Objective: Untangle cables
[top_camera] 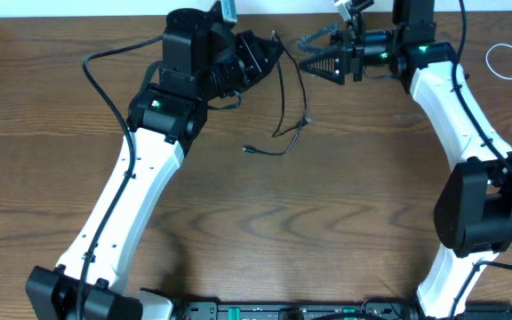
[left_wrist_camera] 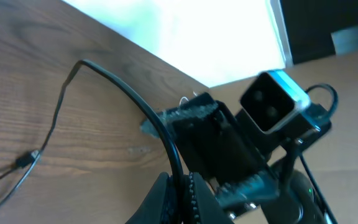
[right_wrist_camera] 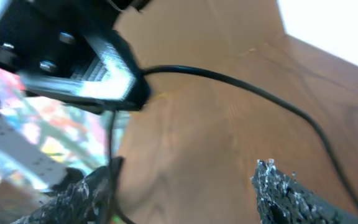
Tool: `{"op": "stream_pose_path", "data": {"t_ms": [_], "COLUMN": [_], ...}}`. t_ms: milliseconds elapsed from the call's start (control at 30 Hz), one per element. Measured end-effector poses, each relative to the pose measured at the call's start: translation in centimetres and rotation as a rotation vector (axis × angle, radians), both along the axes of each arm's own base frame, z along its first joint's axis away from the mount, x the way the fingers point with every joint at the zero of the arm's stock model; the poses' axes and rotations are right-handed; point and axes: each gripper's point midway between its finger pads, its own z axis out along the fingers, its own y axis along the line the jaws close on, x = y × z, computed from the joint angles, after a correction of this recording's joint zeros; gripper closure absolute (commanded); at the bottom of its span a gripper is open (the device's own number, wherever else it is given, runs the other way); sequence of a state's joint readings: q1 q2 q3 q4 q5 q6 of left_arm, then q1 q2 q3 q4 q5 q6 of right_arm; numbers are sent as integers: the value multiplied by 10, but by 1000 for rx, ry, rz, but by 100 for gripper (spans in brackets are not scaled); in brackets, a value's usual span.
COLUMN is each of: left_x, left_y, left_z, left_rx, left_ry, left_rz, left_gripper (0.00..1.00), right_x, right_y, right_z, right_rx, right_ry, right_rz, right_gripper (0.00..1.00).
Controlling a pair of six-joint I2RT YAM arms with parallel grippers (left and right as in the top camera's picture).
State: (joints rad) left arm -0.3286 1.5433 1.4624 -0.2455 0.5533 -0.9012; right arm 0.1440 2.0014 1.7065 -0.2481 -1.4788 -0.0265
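Brown wood-grain table [top_camera: 265, 240] fills the overhead view, with 2 white arms reaching to its far edge. The left gripper [top_camera: 272, 52] points right and the right gripper [top_camera: 308, 53] points left, their tips near each other. The black cable [top_camera: 301, 123] hangs from the left gripper's tip, drops onto the wood between the 2 arms, makes a small kink and curls left to a small plug end. The white cable [top_camera: 492, 58] lies looped at the table's far right corner, cut by the frame edge and well apart from the black one. No writing can be read.

From the left wrist, the left claw is clenched on the black cable [left_wrist_camera: 123, 87], which rises from between its fingers [left_wrist_camera: 160, 196], arcs over the wood and falls to a plug at the left. The right gripper and its camera housing sit just ahead, tilted.

From the right wrist, the right claw is released, its 2 rough black fingers [right_wrist_camera: 278, 186] spread wide with bare wood between them. The black cable [right_wrist_camera: 260, 93] runs across from the left gripper's finger at upper left. A colourful patch at the left is too blurred to read.
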Motion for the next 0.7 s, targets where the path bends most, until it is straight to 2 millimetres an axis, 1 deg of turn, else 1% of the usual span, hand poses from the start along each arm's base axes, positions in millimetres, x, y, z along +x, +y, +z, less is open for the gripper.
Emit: {"op": "stream_pose_path", "data": {"t_ms": [167, 300, 367, 433, 533, 567, 600, 667, 700], "left_x": [1, 1, 1, 1, 0, 0, 0, 0, -1], "left_y": [1, 2, 2, 2, 2, 3, 3, 5, 6], "left_z": [-1, -1, -1, -2, -4, -5, -7, -10, -11], "left_rx": [-13, -19, -19, -19, -17, -15, -10, -2, 1], "left_ry": [21, 29, 33, 34, 45, 50, 57, 67, 75], "left_rz": [20, 27, 28, 28, 29, 30, 35, 42, 46], "left_gripper": [92, 92, 92, 92, 92, 92, 89, 77, 56], "right_x": [-13, -28, -35, -40, -40, -39, -37, -33, -30], "right_y": [14, 35, 45, 53, 60, 60, 60, 58, 57], "right_z": [4, 5, 5, 4, 2, 1, 1, 0, -1], "right_rx": [15, 15, 12, 8, -6, -12, -15, -23, -29], "right_ry": [60, 80, 86, 92, 97, 101, 105, 111, 109], "right_rz": [63, 124, 147, 162, 154, 143, 137, 115, 98], "right_gripper": [31, 39, 50, 70, 97, 99, 99, 99, 99]}}
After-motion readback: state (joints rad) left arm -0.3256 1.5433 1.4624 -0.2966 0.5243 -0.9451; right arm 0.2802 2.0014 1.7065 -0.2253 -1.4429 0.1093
